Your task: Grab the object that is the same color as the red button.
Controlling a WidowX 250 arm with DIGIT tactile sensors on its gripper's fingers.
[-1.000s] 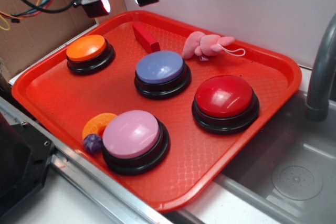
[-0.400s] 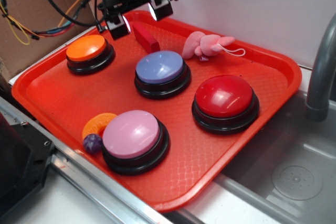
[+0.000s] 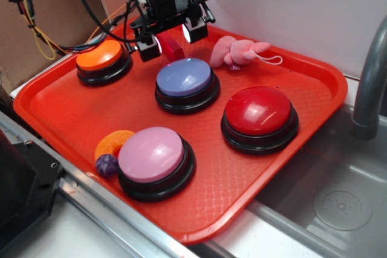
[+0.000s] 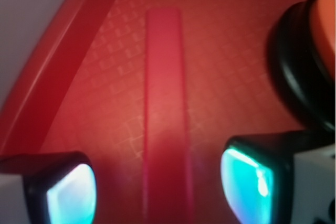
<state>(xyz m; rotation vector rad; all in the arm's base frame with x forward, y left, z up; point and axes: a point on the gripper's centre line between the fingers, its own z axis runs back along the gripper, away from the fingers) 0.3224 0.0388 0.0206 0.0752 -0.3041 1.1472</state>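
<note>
The object, a small red bar-shaped block (image 3: 172, 47) (image 4: 165, 103), lies on the red tray (image 3: 72, 113) near its back rim. My gripper (image 3: 171, 39) (image 4: 160, 190) hangs right over it, open, one pad on each side of the block with gaps left and right. In the wrist view the block runs straight up the middle between the glowing pads (image 4: 247, 187). The red button (image 3: 259, 113), a dark-red dome on a black base, stands toward the tray's right side, well away from the gripper.
An orange button (image 3: 100, 57) (image 4: 315, 51) stands just left of the gripper, a blue-violet button (image 3: 184, 80) just in front of it. A pink plush toy (image 3: 237, 51) lies at the back. A pink button (image 3: 152, 156), an orange ring (image 3: 110, 142) and a purple ball (image 3: 106, 165) sit in front. Sink (image 3: 338, 203) at right.
The gripper has come right and down from the tray's back left corner, and now straddles the red block. Nothing on the tray has moved.
</note>
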